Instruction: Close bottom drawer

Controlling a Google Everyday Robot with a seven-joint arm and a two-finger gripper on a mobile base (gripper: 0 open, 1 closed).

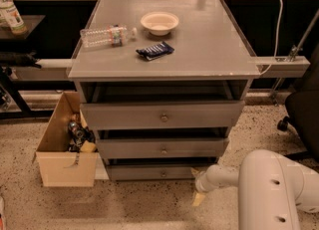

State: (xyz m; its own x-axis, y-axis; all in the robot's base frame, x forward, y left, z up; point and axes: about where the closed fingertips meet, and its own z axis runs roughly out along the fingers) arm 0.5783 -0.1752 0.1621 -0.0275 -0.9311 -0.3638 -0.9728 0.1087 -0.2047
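Note:
The bottom drawer is the lowest of three in the grey cabinet. Its plain grey front with a small round knob shows as a narrow strip below the middle drawer, with a dark gap above it. Its front sits further back than the middle and top drawer fronts. My gripper is low near the floor, just off the bottom drawer's right end, on the white arm that comes in from the lower right.
An open cardboard box with clutter stands on the floor against the cabinet's left side. A bowl, a plastic bottle and a dark blue packet lie on the cabinet top. An office chair stands at the right.

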